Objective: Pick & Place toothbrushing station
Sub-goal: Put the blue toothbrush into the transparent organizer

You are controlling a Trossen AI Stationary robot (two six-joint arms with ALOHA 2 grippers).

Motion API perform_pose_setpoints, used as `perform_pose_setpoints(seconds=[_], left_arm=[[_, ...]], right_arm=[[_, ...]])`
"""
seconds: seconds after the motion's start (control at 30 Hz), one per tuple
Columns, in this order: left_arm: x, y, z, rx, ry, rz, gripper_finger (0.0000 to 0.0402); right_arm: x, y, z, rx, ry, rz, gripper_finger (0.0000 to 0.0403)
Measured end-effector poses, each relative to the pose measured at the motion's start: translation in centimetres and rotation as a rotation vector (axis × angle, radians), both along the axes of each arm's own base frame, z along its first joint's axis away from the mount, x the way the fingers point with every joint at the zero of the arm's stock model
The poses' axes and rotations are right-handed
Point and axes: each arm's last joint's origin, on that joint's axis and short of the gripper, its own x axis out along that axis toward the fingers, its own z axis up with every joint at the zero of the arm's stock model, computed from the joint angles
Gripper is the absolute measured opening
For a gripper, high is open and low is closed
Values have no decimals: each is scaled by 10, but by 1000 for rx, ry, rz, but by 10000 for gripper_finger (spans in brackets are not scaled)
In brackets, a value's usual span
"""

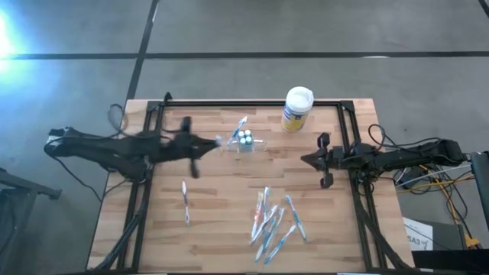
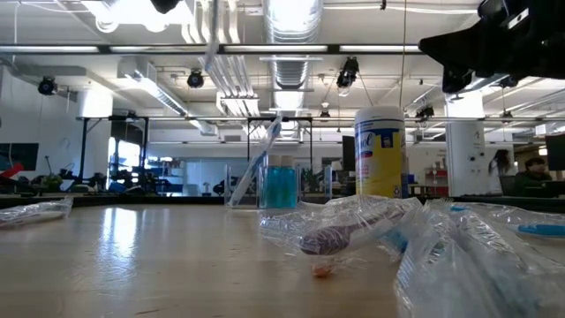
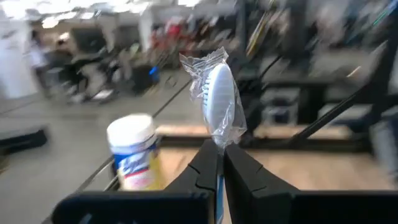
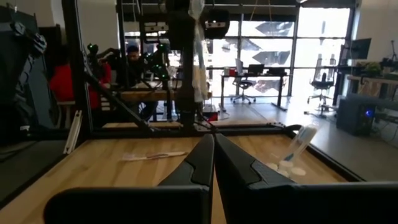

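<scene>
I find the left gripper [image 3: 219, 163] clamped on a plastic-wrapped white toothbrush [image 3: 219, 106], its long axis standing upright across the fingers. The small clear plastic cup-like station [image 1: 245, 140] stands upright just beyond that gripper's tip, with the yellow-and-blue white-lidded canister [image 1: 297, 108] near its far side. The right gripper [image 1: 309, 160], jaws together and empty, waits farther from the station, so I judge the left arm better placed.
</scene>
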Motion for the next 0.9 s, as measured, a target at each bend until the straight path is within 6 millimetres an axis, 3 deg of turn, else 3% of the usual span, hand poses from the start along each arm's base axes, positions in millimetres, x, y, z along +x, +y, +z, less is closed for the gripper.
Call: perform_pose_setpoints(seconds=[0.17, 0.4, 0.63, 0.9], left_arm=[[40, 6, 3, 85, 83, 194, 10], [85, 30, -30, 125, 182, 349, 9], [100, 69, -75, -15, 214, 509, 9], [99, 75, -109, -120, 148, 528, 9]], right_arm=[[-1, 0, -4, 23, 9, 3, 8], [-1, 0, -4, 20, 12, 5, 8], [-1, 0, -5, 16, 13, 4, 8], [-1, 0, -5, -9, 14, 1, 8]])
